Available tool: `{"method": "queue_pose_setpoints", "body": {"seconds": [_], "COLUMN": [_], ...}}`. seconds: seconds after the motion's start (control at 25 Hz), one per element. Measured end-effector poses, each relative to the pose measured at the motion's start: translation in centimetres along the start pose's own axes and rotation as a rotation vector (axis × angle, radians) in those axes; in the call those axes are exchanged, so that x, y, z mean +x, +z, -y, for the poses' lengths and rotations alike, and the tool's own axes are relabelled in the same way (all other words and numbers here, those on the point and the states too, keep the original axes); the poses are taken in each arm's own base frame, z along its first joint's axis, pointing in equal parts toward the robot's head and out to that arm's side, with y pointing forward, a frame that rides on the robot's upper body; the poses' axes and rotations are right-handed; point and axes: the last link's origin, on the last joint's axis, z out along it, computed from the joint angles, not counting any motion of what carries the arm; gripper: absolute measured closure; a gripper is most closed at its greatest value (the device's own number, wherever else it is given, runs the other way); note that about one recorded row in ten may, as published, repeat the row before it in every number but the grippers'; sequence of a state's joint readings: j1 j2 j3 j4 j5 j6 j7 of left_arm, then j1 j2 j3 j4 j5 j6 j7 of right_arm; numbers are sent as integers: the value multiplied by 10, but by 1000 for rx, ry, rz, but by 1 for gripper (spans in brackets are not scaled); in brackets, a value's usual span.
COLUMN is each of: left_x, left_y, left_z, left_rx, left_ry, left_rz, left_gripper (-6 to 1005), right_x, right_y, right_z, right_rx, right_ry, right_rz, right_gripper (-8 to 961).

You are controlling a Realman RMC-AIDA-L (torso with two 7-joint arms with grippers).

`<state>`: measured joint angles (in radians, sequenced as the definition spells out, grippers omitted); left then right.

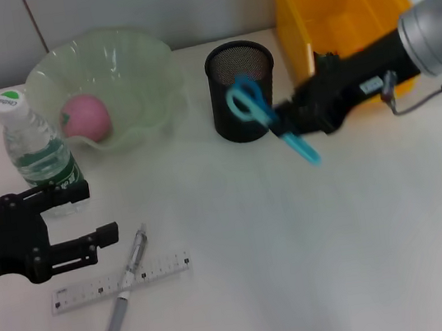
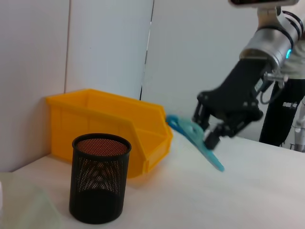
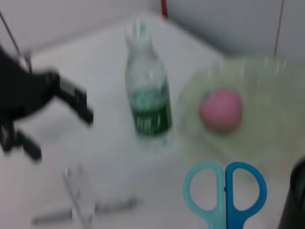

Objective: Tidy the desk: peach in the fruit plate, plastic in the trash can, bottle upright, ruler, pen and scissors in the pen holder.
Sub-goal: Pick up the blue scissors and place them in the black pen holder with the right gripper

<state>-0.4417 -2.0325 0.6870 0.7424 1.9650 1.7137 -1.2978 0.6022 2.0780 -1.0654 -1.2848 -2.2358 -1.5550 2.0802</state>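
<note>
— Two grippers: what does each hold?
— Right gripper (image 1: 288, 125) clamps the blue scissors (image 1: 263, 113) beside the black pen holder (image 1: 241, 89), handles up. Left gripper (image 1: 86, 212) is spread wide, holding nothing, near the upright bottle (image 1: 36, 151).
— Ruler, pen?
— Ruler (image 1: 120, 282) and pen (image 1: 126, 286) lie crossed on the desk (image 1: 317, 251); peach (image 1: 85, 117) sits in the fruit plate (image 1: 136, 70)

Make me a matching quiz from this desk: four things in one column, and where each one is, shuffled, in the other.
Things:
1. peach
2. scissors
3. pen
4. bottle

Places:
A. lying across the ruler
B. standing beside the green fruit plate
C. in the green fruit plate
D. held in the right tool by the pen holder

Pairs: 1-C, 2-D, 3-A, 4-B
</note>
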Motion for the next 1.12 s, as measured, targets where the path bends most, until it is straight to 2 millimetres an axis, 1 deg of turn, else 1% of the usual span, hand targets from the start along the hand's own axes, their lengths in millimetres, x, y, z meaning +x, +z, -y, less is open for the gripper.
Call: {"method": "queue_pose_setpoints", "body": {"seconds": [0.16, 0.32, 0.4, 0.44, 0.6, 0.72, 0.8, 1.12], "left_x": [0, 0, -1, -1, -1, -1, 1, 2], "left_y": [1, 1, 2, 3, 4, 4, 6, 10], "left_z": [-1, -1, -2, -3, -3, -3, -3, -2], "left_rx": [-5, -6, -10, -12, -15, -16, -19, -24], "left_ry": [-1, -1, -4, -5, -5, -4, -2, -13], "left_rz": [-1, -1, -3, -3, -4, -6, -8, -17], "left_gripper": [184, 184, 185, 185, 185, 185, 185, 185], "right_x": [-6, -9, -9, -9, -9, -9, -7, 0], "right_y": [-4, -6, -3, -3, 6, 12, 20, 35], "right_z": [5, 16, 25, 25, 39, 45, 51, 57], "right_rx": [33, 109, 149, 149, 222, 254, 302, 349], "right_ry": [-16, -1, 20, 20, 23, 18, 17, 26], "right_rz": [164, 309, 399, 399, 526, 559, 574, 626], "right_gripper": [739, 739, 739, 739, 740, 740, 741, 743]}}
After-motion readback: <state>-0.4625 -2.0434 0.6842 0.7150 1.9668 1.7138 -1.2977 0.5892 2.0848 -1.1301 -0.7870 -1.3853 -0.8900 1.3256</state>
